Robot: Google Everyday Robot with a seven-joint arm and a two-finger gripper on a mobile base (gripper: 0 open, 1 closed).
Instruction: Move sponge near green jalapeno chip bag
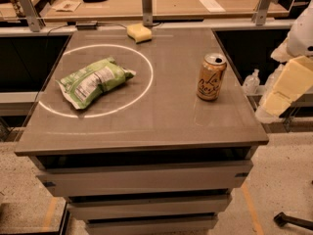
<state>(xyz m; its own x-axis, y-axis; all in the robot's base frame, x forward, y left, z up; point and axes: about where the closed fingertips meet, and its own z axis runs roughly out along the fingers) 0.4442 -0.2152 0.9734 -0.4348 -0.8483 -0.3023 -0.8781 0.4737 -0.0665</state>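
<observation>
The sponge (139, 32), a small pale yellow foam block, lies at the far edge of the grey table (161, 116), just outside the white circle. The green jalapeno chip bag (93, 81), crinkled with a white text panel, lies inside that circle on the table's left half. My gripper (286, 88), with pale yellow blocky fingers, hangs off the table's right edge, far from both sponge and bag, holding nothing.
A tan-orange drink can (211, 76) stands upright on the table's right side, between the gripper and the bag. A wooden bench (171, 1) with metal posts runs behind the table. Plastic bottles (251, 82) sit on a lower shelf at right.
</observation>
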